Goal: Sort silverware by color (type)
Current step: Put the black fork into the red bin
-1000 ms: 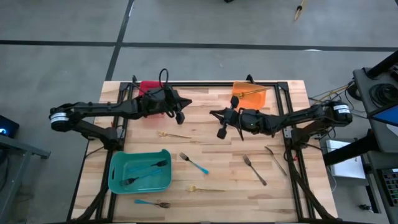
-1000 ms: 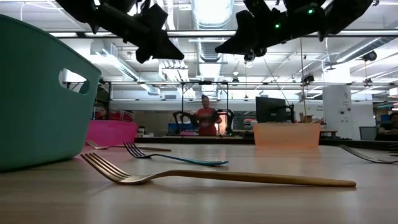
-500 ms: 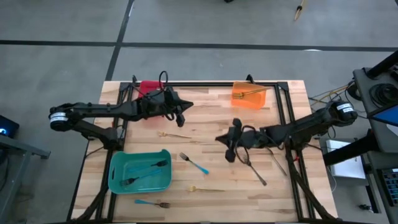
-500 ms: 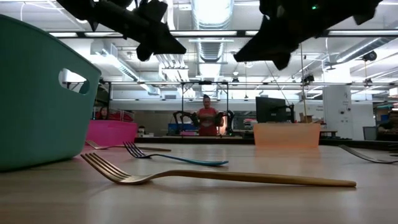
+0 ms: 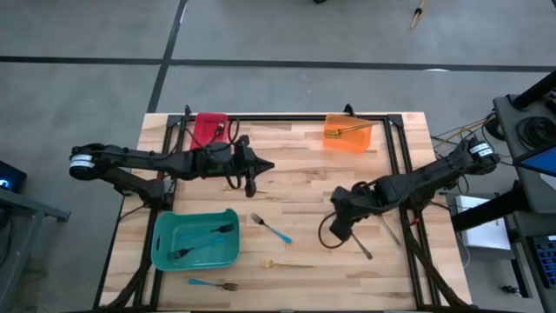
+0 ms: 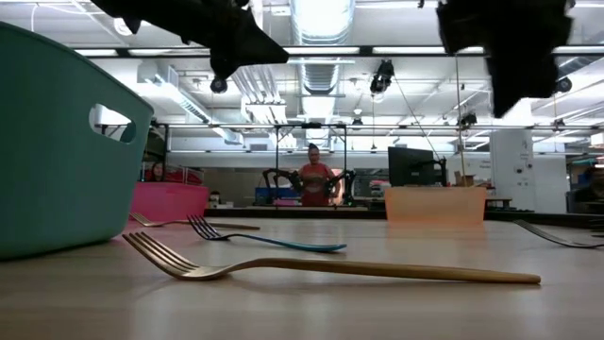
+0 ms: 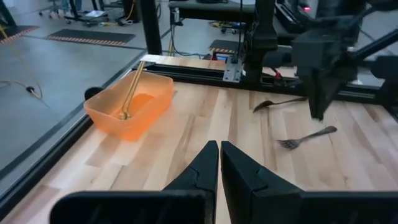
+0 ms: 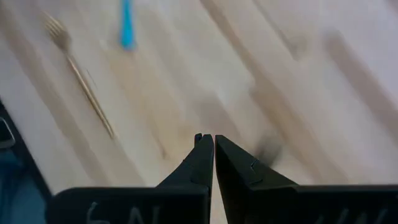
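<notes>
Right gripper (image 5: 340,233) hangs over the table's (image 5: 295,178) right half, fingers pinched together on nothing, just beside a grey fork (image 5: 355,238). Left gripper (image 5: 252,184), likewise closed and empty, sits near the back-left. Gold forks (image 5: 289,264) and blue-handled forks (image 5: 271,229) lie scattered toward the front; two more rest in the teal bin (image 5: 195,239) at the front-left corner.

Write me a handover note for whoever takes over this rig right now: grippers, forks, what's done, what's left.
Left gripper: shut, empty, over the table's middle.
Right gripper: shut, empty, beside the grey fork.
Done: two blue-handled forks in the teal bin, a gold fork in the orange bin.
Left on the table: blue forks and, gold forks and, a grey fork and a grey spoon.
</notes>
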